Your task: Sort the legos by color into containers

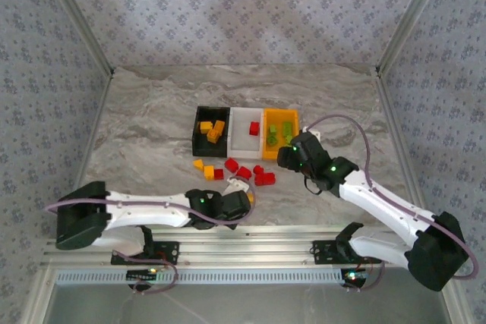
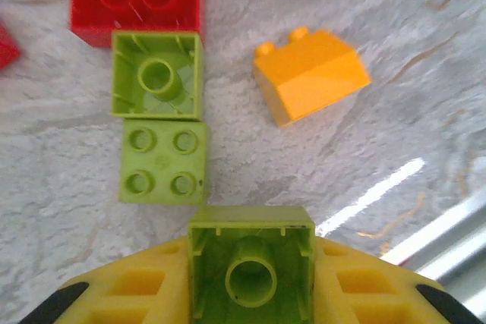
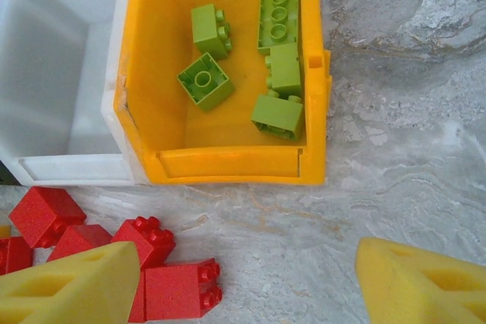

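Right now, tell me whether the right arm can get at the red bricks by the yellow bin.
Probably yes. The right gripper hangs open high up, to the right of the red bricks, which lie loose on the table in front of the yellow bin; nothing covers them.

Three bins are standing side by side in a row on the table (image 1: 144, 119): left bin (image 1: 209, 149), middle bin (image 1: 243, 139), right bin (image 1: 281, 114). Each is holding bricks (image 1: 215, 130). Loose bricks (image 1: 243, 171) are lying just in front of the row, mostly before the left and middle bins.
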### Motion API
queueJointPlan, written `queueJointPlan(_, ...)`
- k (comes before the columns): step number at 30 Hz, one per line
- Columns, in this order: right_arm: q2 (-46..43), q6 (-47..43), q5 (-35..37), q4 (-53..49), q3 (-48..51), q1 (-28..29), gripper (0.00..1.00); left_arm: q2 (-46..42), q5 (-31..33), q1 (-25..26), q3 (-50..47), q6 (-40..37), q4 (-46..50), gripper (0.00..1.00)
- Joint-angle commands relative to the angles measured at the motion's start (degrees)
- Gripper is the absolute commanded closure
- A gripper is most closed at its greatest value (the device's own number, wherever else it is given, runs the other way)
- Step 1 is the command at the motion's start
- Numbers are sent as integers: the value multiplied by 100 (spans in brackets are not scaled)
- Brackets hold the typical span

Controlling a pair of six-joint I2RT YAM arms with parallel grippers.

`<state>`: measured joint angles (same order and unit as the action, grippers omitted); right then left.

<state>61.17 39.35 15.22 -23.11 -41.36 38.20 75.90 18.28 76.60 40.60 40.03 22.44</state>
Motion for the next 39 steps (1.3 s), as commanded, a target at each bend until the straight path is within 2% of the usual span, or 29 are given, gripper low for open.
queueJointPlan(1,-264,214,188,-69,222,-42,23,-440,231,-179,418,-115,356,71)
queueJointPlan(6,-551,393,275,-108,577,-58,23,-38,-417,-1156,1354,-773,-67,72)
queueJointPlan(8,-655,451,288,-172,670,-56,23,436,-792,-1541,1926,-1030,-232,71)
queueJointPlan(13,-816,528,297,-260,811,-31,23,1904,-1282,-2085,3556,-1405,-167,72)
queueJointPlan(21,-882,618,349,-297,882,52,23,3775,-1650,-2439,5746,-1481,240,71)
queueJointPlan(25,-905,622,326,-314,885,74,23,4444,-1688,-2437,6607,-1458,597,62)
queueJointPlan(29,-973,533,207,-251,902,120,23,4636,-1728,-2482,6951,-1337,669,46)
queueJointPlan(33,-1045,480,74,-136,915,234,22,4389,-1782,-2492,6912,-1244,624,34)
queueJointPlan(35,-1054,470,37,-90,915,313,22,4061,-1773,-2489,6627,-1210,474,27)
queueJointPlan(39,-922,478,-49,112,925,538,22,2996,-1748,-2492,5415,-1076,-99,14)
